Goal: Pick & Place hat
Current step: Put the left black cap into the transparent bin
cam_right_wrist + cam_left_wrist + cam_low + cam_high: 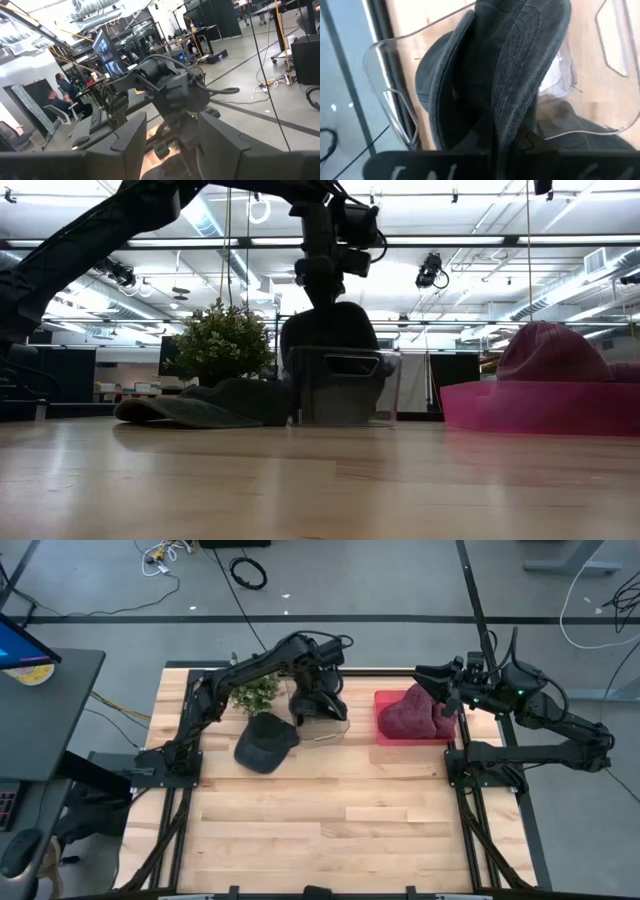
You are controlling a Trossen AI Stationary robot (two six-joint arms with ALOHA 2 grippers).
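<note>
The hat in play is a dark grey cap (520,75) of soft ribbed cloth with rows of stitching across its brim, folded on itself and hanging down from the left gripper (318,705), whose fingers are pinched together on it. Directly beneath that gripper stands a clear plastic bin (345,385), and the cap's lower part is inside its walls. Three hats show in all: this one, a second dark cap (266,741) lying flat on the wooden table (330,820) just beside the bin, away from the right arm, and a maroon hat (418,714) in a pink tray (382,700). The right gripper (430,675) hovers over the maroon hat with its fingers apart, holding nothing. One small potted plant (255,694) stands near the left gripper.
</note>
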